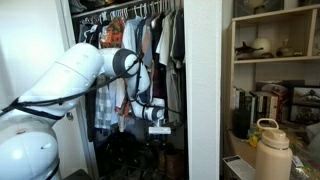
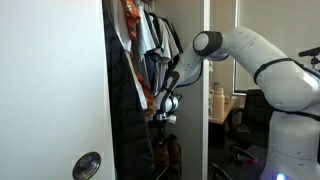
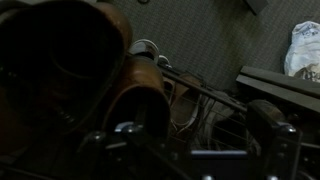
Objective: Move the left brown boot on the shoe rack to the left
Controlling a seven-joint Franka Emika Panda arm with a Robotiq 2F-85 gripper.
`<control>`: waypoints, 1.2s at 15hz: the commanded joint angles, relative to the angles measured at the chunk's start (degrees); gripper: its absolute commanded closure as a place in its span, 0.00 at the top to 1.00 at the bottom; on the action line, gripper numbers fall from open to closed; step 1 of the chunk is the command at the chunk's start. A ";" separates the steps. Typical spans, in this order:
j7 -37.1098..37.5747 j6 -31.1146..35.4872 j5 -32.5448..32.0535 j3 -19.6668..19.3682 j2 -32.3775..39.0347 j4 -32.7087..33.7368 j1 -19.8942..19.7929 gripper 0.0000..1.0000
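Note:
In the wrist view a reddish-brown leather boot (image 3: pixel 142 88) fills the left side, its dark opening turned toward the camera. It stands on the dark wire shoe rack (image 3: pixel 215 100). My gripper (image 3: pixel 190 150) is open, with its fingers spread wide; the boot is by the left finger and part of another boot and rack wire lie between the fingers. In both exterior views the gripper (image 1: pixel 160 126) (image 2: pixel 163 120) hangs low inside the closet under the hanging clothes. A reddish boot shape (image 2: pixel 172 156) shows just below it in the shadow. The two boots stand side by side.
Hanging clothes (image 1: pixel 150 45) crowd the closet above the gripper. A white door with a round knob (image 2: pixel 87 165) stands close by. A pale shelf unit (image 1: pixel 275 60) and a beige bottle (image 1: pixel 270 150) stand beside the closet. A white plastic bag (image 3: pixel 305 50) lies on the carpet.

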 commanded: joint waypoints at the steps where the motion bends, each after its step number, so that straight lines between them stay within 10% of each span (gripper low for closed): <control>1: 0.52 0.95 -1.24 0.12 3.63 3.94 0.74 1.00; 7: 1.39 1.28 -3.05 -1.00 10.48 10.57 1.81 0.99; 8: 1.10 1.16 -3.40 -0.90 11.32 11.51 1.71 0.74; 11: 1.94 0.85 -3.80 -0.98 12.10 13.20 2.13 0.65; 18: 3.00 1.24 -3.98 -1.32 11.75 12.78 2.97 0.11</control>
